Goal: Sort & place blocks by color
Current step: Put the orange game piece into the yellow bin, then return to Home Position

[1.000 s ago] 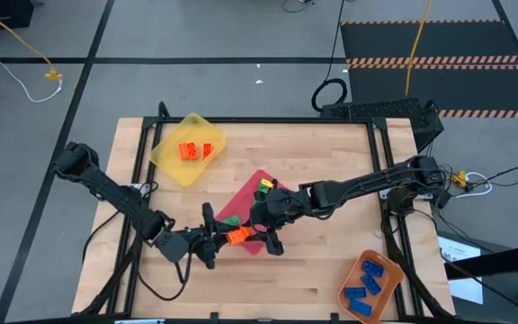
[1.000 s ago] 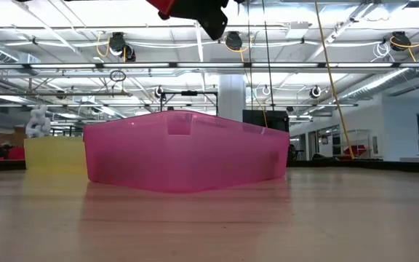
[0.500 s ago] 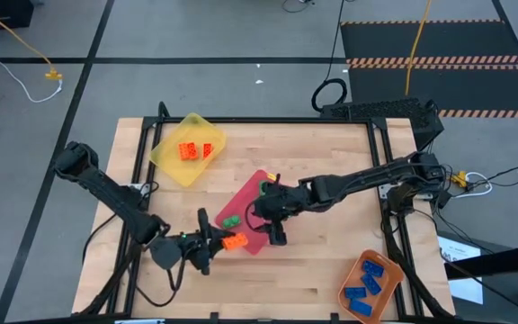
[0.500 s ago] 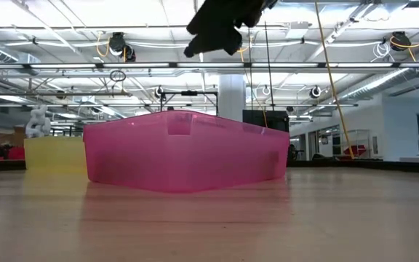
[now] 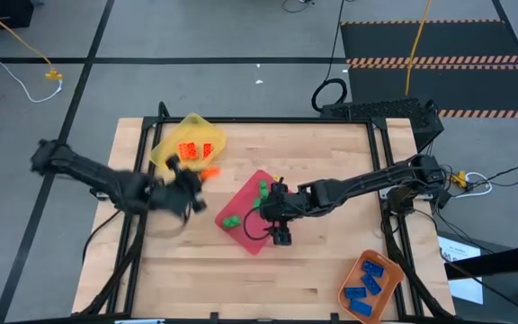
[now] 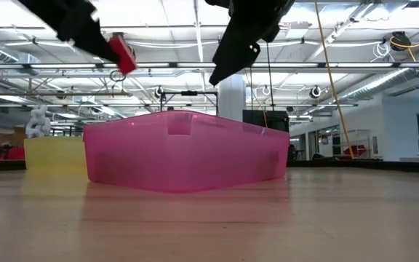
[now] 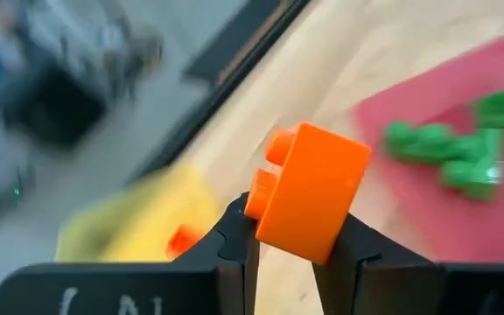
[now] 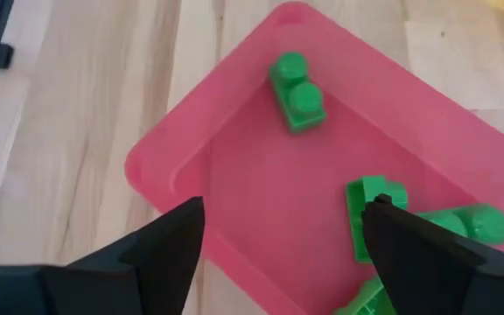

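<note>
My left gripper [image 5: 198,178] is shut on an orange block [image 5: 209,172] in the air by the near-right rim of the yellow tray [image 5: 171,162]; three more orange blocks [image 5: 188,150] lie in that tray. The low view shows the block [image 6: 123,52] well above the table. My right gripper [image 8: 287,210] is open over the pink-red tray [image 5: 257,238] and touches nothing. Green blocks [image 8: 297,92] [image 5: 230,220] lie on the tray floor. Blue blocks [image 5: 367,288] lie in the orange tray [image 5: 378,262]. My left gripper pinches the orange block between its two fingers [image 7: 234,229], which sit on two opposite side faces [image 7: 309,210]. The studs [image 7: 278,147] point sideways, clear of the fingers. The fingers come from the table's left, slanting down. The block is lifted clear of the table and the trays.
The three trays stand apart on the wooden table [image 5: 331,153]: yellow at the far left, pink-red in the middle, orange at the near right corner. Bare wood lies between them. My right arm [image 5: 358,184] reaches in from the right side.
My left gripper has carried the orange block from beside the pink-red tray's near corner toward the table's far left, up to the yellow tray. My right gripper has stayed over the pink-red tray and come lower.
</note>
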Controlling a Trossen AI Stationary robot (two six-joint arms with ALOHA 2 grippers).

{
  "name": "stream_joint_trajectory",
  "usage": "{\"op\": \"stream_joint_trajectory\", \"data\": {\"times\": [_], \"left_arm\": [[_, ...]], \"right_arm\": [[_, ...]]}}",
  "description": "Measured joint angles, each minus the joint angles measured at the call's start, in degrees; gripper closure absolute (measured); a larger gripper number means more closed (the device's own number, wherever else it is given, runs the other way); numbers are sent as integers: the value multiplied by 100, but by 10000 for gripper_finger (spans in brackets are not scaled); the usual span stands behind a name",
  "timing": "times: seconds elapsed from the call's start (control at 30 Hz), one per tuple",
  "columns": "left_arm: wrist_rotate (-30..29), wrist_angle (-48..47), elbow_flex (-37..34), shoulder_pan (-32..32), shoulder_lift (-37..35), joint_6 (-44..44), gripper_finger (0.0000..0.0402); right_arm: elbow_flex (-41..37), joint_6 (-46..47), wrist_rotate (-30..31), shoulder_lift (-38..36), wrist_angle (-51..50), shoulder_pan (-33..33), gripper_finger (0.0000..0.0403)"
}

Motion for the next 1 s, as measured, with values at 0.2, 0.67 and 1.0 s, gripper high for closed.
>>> {"op": "stream_joint_trajectory", "data": {"times": [0.2,0.67,1.0], "left_arm": [[1655,-579,-2,2279,-433,63,328],[2947,-317,-2,5046,894,868,328],[2860,1008,0,5373,1613,1464,192]], "right_arm": [[0,-161,80,0,9,183,125],[-504,-679,539,-2,1759,435,127],[-1227,-1083,524,-78,2770,266,127]]}}
